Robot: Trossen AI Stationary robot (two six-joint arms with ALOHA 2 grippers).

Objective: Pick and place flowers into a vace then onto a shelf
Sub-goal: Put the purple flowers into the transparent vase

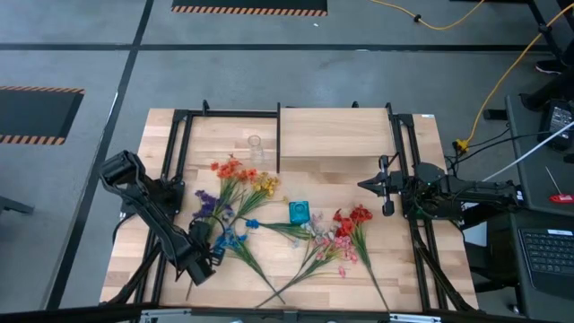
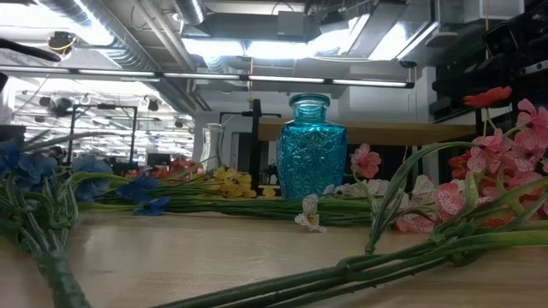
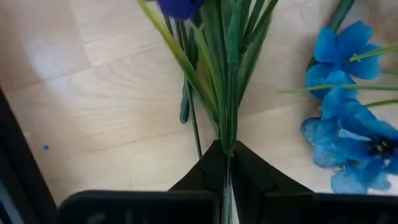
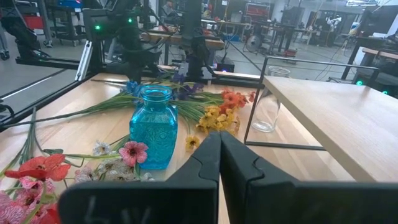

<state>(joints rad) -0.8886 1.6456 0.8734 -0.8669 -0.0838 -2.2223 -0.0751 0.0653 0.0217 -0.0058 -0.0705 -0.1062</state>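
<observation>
Flowers: bunches lie flat across the near half of the desk (image 1: 161, 130), none in a container yet. Blue bunch (image 1: 231, 238) at near left, purple (image 1: 208, 203) just beyond it, orange (image 1: 228, 169) and yellow (image 1: 265, 185) farther back at left-centre, red (image 1: 352, 217) and pink/white (image 1: 327, 244) at near right. Stalks cross one another near centre.

Left gripper (image 3: 227, 158): down at the near-left bunches, fingers closed tight on a cluster of thin green stalks (image 3: 230, 81); a dark blue-purple bloom (image 3: 177, 7) sits at the far end of that cluster, and the bright blue blooms (image 3: 348, 118) lie just beside it on the desk.

Risks, as judged:
- The pinch takes several stalks at once, low on the stems; on lifting, the bloom end may droop or a stalk may slip out.
- Neighbouring stalks overlap, so a lift could drag the blue bunch along.
- The blue glass vase (image 1: 299, 213) has a narrow neck; a splayed cluster could catch the rim and tip it.

Containers: blue vase upright at desk centre, nothing in it. Clear glass (image 1: 255, 146) upright farther back, just left of the shelf (image 1: 334, 133), apparently empty. Shelf top bare.

Right gripper (image 4: 219, 140): fingers closed on nothing, waiting at the right side, pointed toward the vase.
</observation>
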